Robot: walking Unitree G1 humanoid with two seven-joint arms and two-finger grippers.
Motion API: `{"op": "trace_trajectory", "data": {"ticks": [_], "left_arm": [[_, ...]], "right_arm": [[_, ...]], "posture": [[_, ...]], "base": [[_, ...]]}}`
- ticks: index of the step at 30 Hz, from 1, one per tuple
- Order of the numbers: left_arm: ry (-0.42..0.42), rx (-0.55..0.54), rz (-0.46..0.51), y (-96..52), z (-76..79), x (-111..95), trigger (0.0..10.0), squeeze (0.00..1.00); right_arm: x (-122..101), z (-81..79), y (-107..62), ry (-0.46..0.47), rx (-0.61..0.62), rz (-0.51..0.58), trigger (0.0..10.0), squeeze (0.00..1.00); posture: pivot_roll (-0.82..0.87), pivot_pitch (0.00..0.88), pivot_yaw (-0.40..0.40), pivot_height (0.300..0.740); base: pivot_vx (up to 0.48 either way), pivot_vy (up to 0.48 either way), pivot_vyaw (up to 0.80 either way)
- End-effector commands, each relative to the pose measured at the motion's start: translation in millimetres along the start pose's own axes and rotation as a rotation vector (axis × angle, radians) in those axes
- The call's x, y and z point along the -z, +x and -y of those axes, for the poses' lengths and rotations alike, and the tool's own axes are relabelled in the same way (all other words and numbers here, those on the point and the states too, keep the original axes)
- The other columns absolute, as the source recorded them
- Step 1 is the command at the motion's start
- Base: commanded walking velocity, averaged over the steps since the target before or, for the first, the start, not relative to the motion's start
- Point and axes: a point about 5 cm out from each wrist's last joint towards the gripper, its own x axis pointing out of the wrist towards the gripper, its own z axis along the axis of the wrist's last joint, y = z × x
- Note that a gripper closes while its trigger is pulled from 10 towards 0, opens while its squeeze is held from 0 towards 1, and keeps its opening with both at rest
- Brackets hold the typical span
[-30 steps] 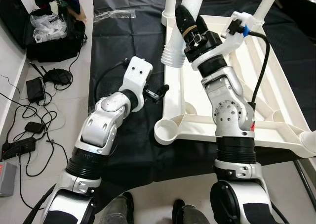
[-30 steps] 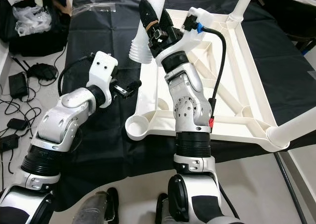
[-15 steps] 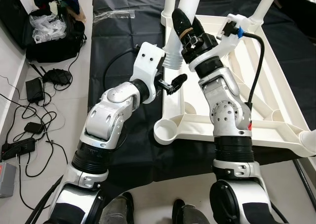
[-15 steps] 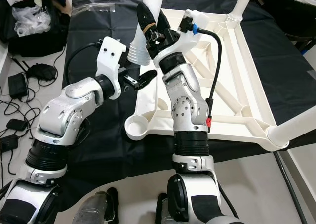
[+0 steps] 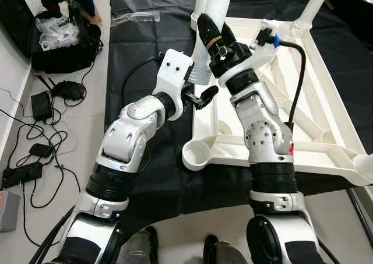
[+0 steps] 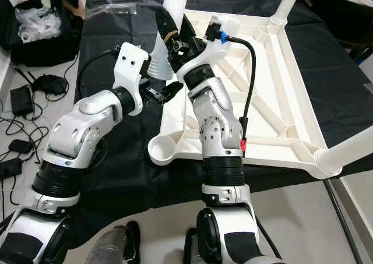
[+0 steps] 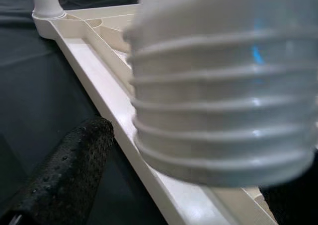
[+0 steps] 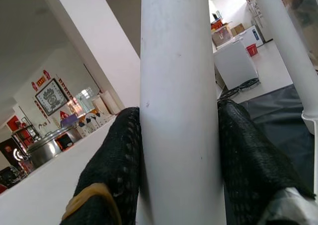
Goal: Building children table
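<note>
Left end effector, swung in from 8 o'clock, fingers parted, now beside ribbed end of white plastic table leg. Right end effector clamps leg above upturned white tabletop frame on black sheet. Likely handover or seating next.

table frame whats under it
A black sheet lies under the upturned white table frame, showing beside it and past its near edge. How far it runs beneath the frame is covered. The right gripper holds a white leg above the frame.
</note>
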Motion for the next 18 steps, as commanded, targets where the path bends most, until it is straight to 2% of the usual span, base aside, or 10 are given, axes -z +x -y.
{"op": "trace_trajectory", "data": {"ticks": [1,18], "left_arm": [[-0.001,0.008,0.010,2.1,3.1,-2.8,10.0,0.00],[-0.009,-0.042,0.035,7.3,-4.5,-8.3,10.0,0.00]], "right_arm": [[-0.2,-4.3,-2.7,-0.011,-0.023,0.013,0.0,0.00],[6.4,-5.7,-8.4,-0.005,-0.021,-0.006,0.0,0.00]], "posture": [[0.17,0.208,-0.038,0.740],[0.17,0.205,-0.035,0.740]], "base": [[0.000,0.000,0.00],[0.000,0.000,0.00]]}}
